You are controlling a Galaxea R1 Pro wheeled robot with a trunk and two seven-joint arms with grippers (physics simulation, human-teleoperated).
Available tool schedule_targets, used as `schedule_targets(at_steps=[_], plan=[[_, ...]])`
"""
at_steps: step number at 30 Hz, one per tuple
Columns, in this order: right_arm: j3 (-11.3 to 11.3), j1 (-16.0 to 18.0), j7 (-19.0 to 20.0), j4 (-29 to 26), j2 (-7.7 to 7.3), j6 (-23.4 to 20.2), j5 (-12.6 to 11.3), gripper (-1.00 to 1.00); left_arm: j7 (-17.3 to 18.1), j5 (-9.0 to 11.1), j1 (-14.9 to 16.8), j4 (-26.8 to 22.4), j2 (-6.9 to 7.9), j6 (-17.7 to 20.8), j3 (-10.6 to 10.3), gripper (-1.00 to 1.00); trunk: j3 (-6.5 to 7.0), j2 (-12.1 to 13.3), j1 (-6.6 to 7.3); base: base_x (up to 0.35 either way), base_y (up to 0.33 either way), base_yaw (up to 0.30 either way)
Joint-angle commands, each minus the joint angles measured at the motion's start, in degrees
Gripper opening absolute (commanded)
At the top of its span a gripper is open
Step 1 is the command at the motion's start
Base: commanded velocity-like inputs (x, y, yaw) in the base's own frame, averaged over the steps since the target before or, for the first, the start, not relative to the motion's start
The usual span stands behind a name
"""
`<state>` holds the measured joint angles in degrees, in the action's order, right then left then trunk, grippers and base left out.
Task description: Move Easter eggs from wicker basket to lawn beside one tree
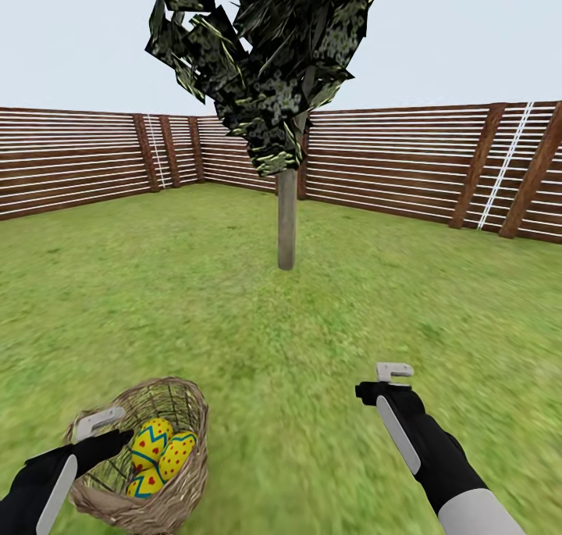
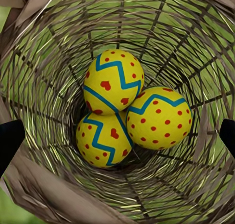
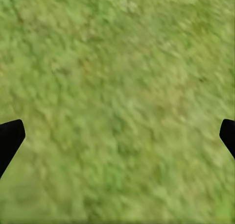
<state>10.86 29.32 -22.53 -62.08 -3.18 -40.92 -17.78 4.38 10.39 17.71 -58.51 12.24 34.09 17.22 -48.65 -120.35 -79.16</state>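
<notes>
Three bright yellow eggs (image 2: 128,109) with red spots and blue zigzags are lying touching together in the tan woven wicker basket (image 1: 190,472) above the mottled green lawn (image 1: 297,347). The left hand (image 2: 117,136), open, is hovering over them; the right hand (image 3: 117,136), open, is hanging over grass, well short of the pale-trunked tree (image 1: 286,222).

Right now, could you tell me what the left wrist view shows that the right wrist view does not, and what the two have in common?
The left wrist view looks down into the wicker basket, where the three Easter eggs lie bunched together at the bottom, touching one another. The right wrist view looks down on bare lawn, with nothing lying on it. Both show dark fingertips spread at the picture's edges with nothing held between them, and green grass, which in the left wrist view shows through the weave.
</notes>
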Motion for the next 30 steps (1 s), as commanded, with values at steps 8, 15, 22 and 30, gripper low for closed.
schedule_targets(at_steps=[8, 15, 22, 30], plan=[[0.23, 0.03, -0.58, -0.06, -0.05, -0.13, -0.59, 1.00, 0.19, 0.17, 0.04, -0.06, -0.04, 0.24, 0.13, 1.00, -0.06, -0.03, 0.01, 0.034, 0.000, 0.000], [0.25, 0.03, -0.58, -0.06, -0.07, -0.13, -0.59, 1.00, 0.21, 0.14, 0.04, -0.08, -0.98, 0.21, 0.07, 1.00, -0.06, -0.03, 0.01, 0.268, 0.000, 0.000], [0.28, 0.04, -0.58, -0.06, -0.04, -0.13, -0.59, 1.00, 0.27, 0.15, 0.02, -0.11, -1.32, 0.07, 0.09, 1.00, -0.06, -0.03, 0.01, 0.042, 0.000, 0.000], [0.29, 0.03, -0.58, -0.06, -0.02, -0.13, -0.59, 1.00, 0.28, 0.08, 0.01, -0.13, -2.07, -0.08, 0.09, 1.00, -0.42, -0.83, -0.43, 0.001, 0.000, 0.000]])
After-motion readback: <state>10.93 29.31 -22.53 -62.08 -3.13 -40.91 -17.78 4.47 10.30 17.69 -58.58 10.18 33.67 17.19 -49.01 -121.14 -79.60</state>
